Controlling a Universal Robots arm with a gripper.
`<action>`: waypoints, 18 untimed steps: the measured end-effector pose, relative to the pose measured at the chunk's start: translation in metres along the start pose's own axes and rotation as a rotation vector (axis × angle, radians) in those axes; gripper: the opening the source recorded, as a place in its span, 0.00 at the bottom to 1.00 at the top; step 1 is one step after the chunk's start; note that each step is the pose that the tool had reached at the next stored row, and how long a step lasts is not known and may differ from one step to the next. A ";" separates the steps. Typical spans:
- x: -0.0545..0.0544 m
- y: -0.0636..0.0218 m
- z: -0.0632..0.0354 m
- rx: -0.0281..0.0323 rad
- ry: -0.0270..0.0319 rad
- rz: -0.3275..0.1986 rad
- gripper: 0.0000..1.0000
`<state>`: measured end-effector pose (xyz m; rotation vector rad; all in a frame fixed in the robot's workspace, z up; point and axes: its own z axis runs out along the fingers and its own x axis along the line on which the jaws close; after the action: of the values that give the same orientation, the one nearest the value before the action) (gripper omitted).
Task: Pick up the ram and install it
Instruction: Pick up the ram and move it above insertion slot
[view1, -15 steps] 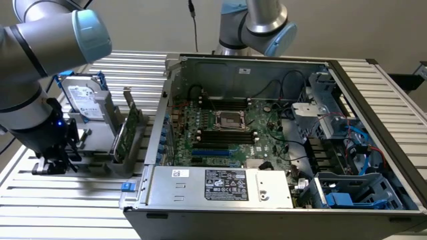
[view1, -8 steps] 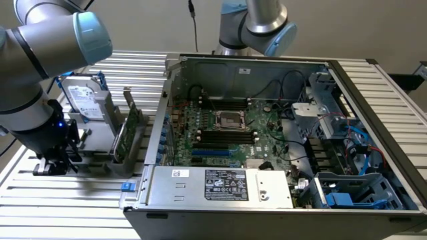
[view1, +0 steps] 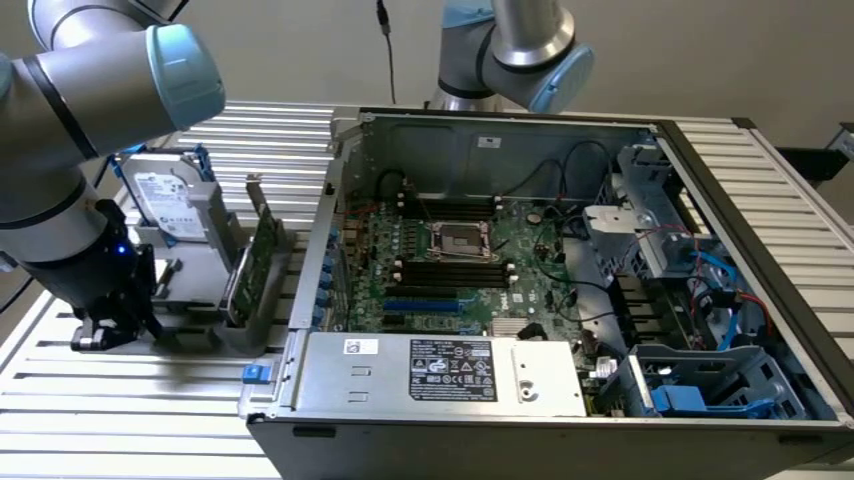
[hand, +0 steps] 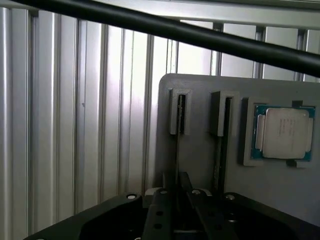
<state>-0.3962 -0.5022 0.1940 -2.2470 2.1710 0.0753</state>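
In the wrist view the ram (hand: 177, 155) stands on edge in a slot of the grey holder (hand: 200, 165), showing as a thin dark line. My gripper (hand: 176, 197) sits over its near end, and the black fingers (hand: 160, 212) press close on both sides of the stick. In the exterior view my gripper (view1: 104, 335) is low over the grey holder (view1: 187, 335) at that view's left, beside the open computer case (view1: 561, 130). The motherboard's black slots (view1: 454, 272) lie inside the case.
A second holder slot (hand: 222, 135) and a processor chip (hand: 282, 132) lie beside the ram. A hard drive (view1: 174, 205) and a green expansion card with a bracket (view1: 260, 255) stand between my arm and the case. A black cable (hand: 200, 37) crosses the wrist view.
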 end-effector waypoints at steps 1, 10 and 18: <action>0.000 0.0000 0.0000 0.0000 0.0000 0.000 0.14; 0.000 0.0000 0.0000 0.0005 -0.0015 0.009 0.14; 0.000 -0.0001 0.0001 0.0026 -0.0026 0.050 0.14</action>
<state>-0.3961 -0.5022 0.1940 -2.1900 2.2250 0.0760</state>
